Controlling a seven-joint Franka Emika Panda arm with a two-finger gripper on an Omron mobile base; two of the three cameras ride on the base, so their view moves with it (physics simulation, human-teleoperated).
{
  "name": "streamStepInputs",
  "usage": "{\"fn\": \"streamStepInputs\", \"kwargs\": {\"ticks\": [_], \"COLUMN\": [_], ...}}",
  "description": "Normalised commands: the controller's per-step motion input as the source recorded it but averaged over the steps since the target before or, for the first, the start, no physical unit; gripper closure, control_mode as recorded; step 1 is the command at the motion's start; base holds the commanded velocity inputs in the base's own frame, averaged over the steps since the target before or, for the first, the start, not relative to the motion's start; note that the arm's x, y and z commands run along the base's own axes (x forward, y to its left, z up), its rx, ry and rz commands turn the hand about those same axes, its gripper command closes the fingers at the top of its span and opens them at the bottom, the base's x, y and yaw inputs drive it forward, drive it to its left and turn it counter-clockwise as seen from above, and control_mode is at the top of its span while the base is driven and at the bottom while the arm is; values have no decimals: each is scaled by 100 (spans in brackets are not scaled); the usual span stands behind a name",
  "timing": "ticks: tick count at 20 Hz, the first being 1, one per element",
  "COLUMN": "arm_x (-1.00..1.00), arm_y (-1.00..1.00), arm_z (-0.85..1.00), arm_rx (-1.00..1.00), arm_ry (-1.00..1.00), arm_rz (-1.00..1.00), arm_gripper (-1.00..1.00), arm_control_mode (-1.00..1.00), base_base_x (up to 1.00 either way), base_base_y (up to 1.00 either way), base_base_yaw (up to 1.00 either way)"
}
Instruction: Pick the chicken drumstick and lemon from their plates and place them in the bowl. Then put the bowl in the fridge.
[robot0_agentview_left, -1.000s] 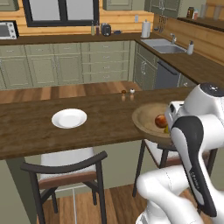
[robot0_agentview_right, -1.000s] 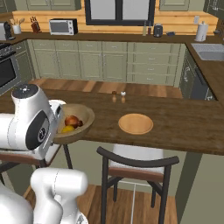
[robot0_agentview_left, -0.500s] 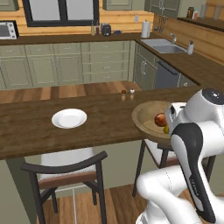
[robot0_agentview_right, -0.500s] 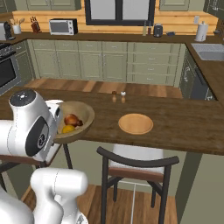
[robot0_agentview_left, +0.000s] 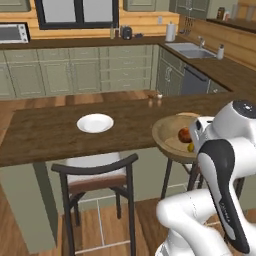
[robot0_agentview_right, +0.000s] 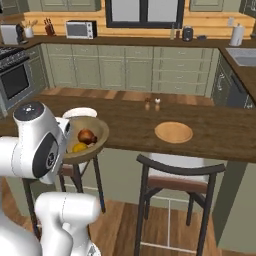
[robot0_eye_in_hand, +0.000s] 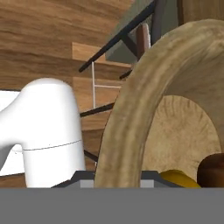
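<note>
The bowl (robot0_agentview_left: 172, 132) hangs in the air just off the near edge of the worktop (robot0_agentview_left: 55, 130), carried by the arm. The hand (robot0_eye_in_hand: 117, 177) is pinched on the bowl's rim, which rises right between the fingers in the hand view, the grainy inside turned toward the camera.

Inside the bowl sits the drumstick (robot0_agentview_right: 86, 136), dark reddish-brown, with the lemon (robot0_agentview_right: 79, 147) touching it on the near side. From the hand view the lemon (robot0_eye_in_hand: 177, 178) peeks up yellow at the bottom with the drumstick (robot0_eye_in_hand: 212, 169) beside it.

Back on the worktop, the white plate (robot0_agentview_left: 95, 122) lies bare above a stool (robot0_agentview_left: 97, 175). The wooden plate (robot0_agentview_right: 173, 132) lies bare too, further along, well apart from the bowl. Two tiny shakers (robot0_agentview_right: 152, 101) stand at the far edge.

Along the back wall there's a microwave (robot0_agentview_right: 81, 29) and a paper roll (robot0_agentview_left: 171, 32) by the sink (robot0_agentview_left: 192, 50). No writing is legible on anything; it's all too small to make out.
</note>
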Motion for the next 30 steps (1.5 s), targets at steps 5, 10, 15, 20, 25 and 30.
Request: {"fn": "streamStepInputs", "kwargs": {"ticks": [5, 10, 15, 20, 25, 30], "arm_x": [0, 0, 0, 0, 0, 0], "arm_y": [0, 0, 0, 0, 0, 0], "arm_z": [0, 0, 0, 0, 0, 0], "arm_rx": [0, 0, 0, 0, 0, 0], "arm_ry": [0, 0, 0, 0, 0, 0], "arm_rz": [0, 0, 0, 0, 0, 0], "arm_gripper": [100, 100, 100, 100, 100, 100], "arm_control_mode": [100, 100, 100, 100, 100, 100], "base_base_x": [-27, -4, 1, 23, 61, 30], "base_base_y": [100, 100, 100, 100, 95, 99], "base_base_yaw": [7, 2, 0, 0, -5, -21]}}
